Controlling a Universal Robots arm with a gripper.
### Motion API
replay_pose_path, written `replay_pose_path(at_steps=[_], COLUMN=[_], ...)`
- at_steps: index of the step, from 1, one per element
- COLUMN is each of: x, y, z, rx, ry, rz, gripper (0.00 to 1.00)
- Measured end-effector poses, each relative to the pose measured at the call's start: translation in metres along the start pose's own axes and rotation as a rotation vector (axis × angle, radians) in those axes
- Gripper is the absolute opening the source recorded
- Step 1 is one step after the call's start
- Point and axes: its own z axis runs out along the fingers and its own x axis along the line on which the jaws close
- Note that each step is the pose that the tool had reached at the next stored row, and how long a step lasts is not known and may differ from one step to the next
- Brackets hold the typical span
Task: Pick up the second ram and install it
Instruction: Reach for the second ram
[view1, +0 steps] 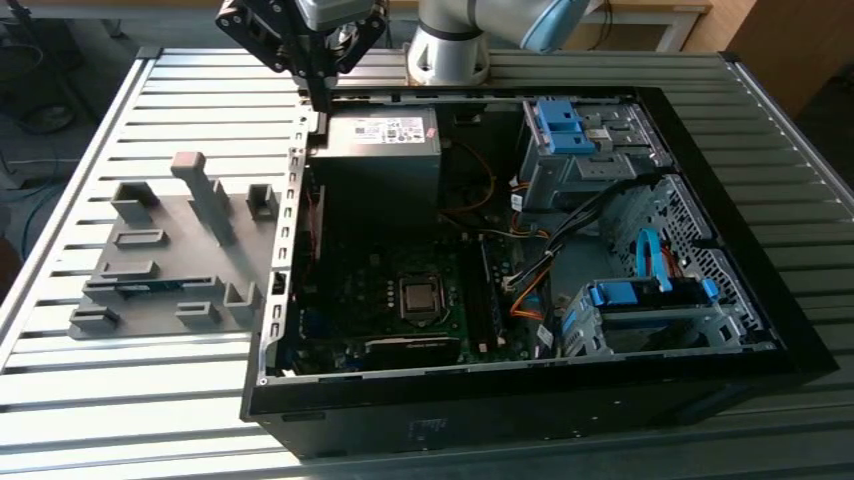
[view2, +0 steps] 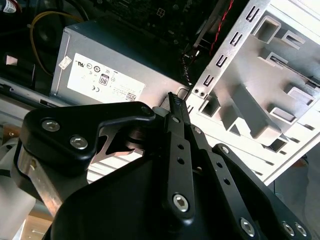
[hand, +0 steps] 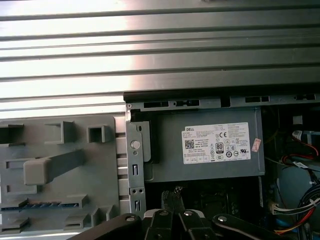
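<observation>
The black two-finger claw (view1: 320, 98) hung with its jaws closed tip to tip on nothing, as both wrist views showed (view2: 173, 100) (hand: 171, 196). In the exterior view it stood over the far corner of the open black computer case (view1: 534, 405), just above the perforated bare-metal side wall (view1: 296, 200).

Next to the claw, inside the case, lay the grey box-shaped power supply (view1: 380, 165). Its white printed label (hand: 217, 143) carried lines of small text, a square code patch and a row of round certification marks. A small pale sticker (hand: 256, 145) sat beside the label.

The side wall (hand: 135, 170) separated the case from the grey plastic slotted holder block (view1: 174, 225), which lay just outside it on the exterior view's left. The ribbed aluminium table (view1: 134, 400) lay bare beyond the far edge of the case (hand: 160, 55) and along its near side.

The second ram, a thin blue-green circuit-board stick (view1: 150, 287), sat edge-up in a long slot of the holder block, well apart from the claw. The first wrist view showed it as a blue strip (hand: 42, 205) in that slot.

The case also held a dark green motherboard (view1: 360, 300) with a square metal processor socket (view1: 420, 297), bundled coloured cables (view1: 527, 290) and two metal drive cages with blue plastic fittings (view1: 567, 125) (view1: 641, 295).
</observation>
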Motion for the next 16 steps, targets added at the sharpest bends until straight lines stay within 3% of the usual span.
replay_pose_path(at_steps=[16], x=[0.0037], y=[-0.0003], z=[-0.0001], rx=[0.0001], ry=[0.0], rz=[0.0], gripper=[0.11])
